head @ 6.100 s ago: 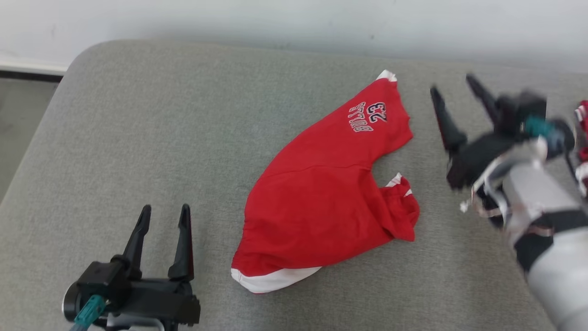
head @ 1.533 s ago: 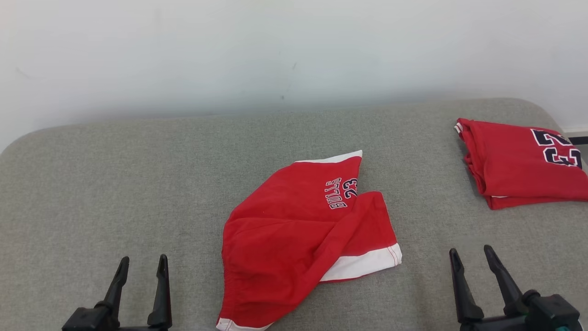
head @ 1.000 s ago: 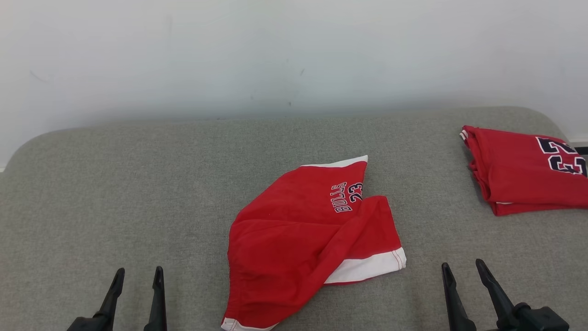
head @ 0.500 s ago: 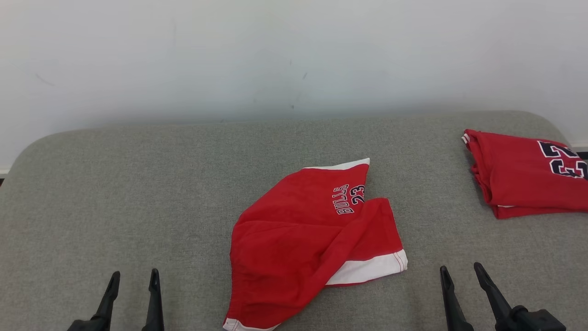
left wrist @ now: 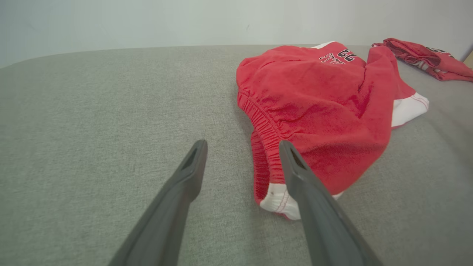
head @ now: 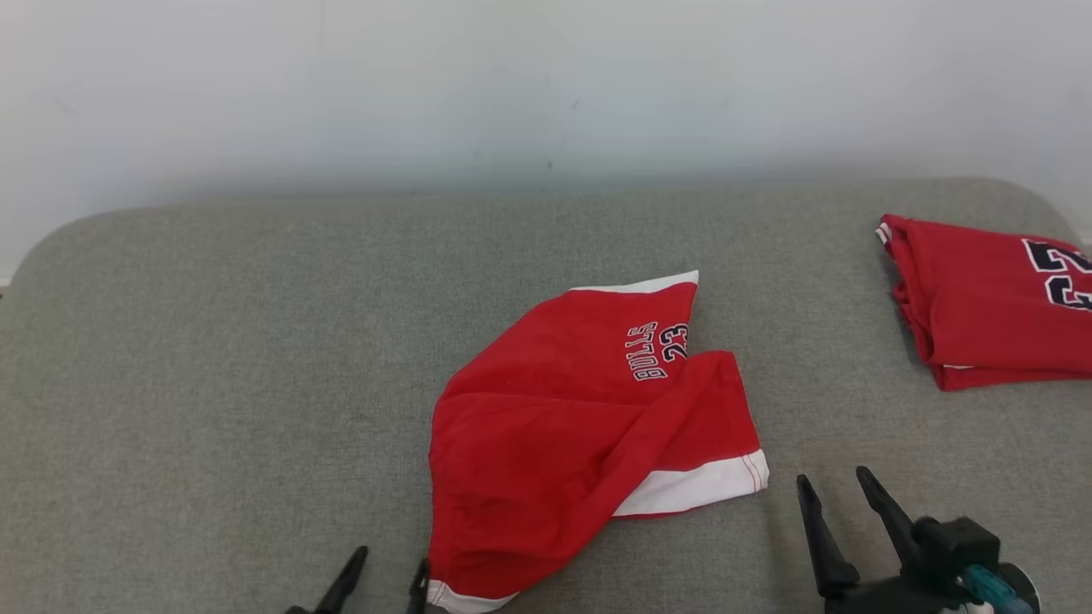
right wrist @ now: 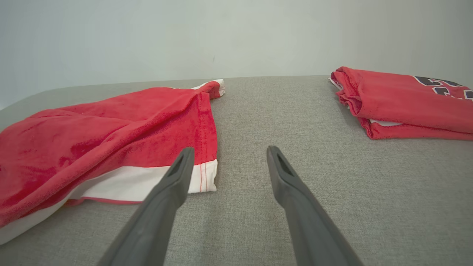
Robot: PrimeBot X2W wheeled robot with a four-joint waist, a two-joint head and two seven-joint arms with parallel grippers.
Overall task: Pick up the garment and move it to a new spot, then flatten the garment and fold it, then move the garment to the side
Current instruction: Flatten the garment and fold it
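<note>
Shorts (head: 580, 426) lie crumpled mid-cushion (head: 213, 341), one leg flopped across the other. I judge I'm at the flattening step. My left gripper (head: 392, 558) is spread and empty, just beside the waistband's near corner. The right gripper (head: 832, 475), also spread and empty, sits near the white hem. Next I need to pinch both edges and draw them apart, staying clear of the folded jersey (head: 981, 298).

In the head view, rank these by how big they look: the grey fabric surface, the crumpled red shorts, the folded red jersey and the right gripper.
1. grey fabric surface
2. crumpled red shorts
3. folded red jersey, cut off by the frame edge
4. right gripper, partly out of frame too
</note>
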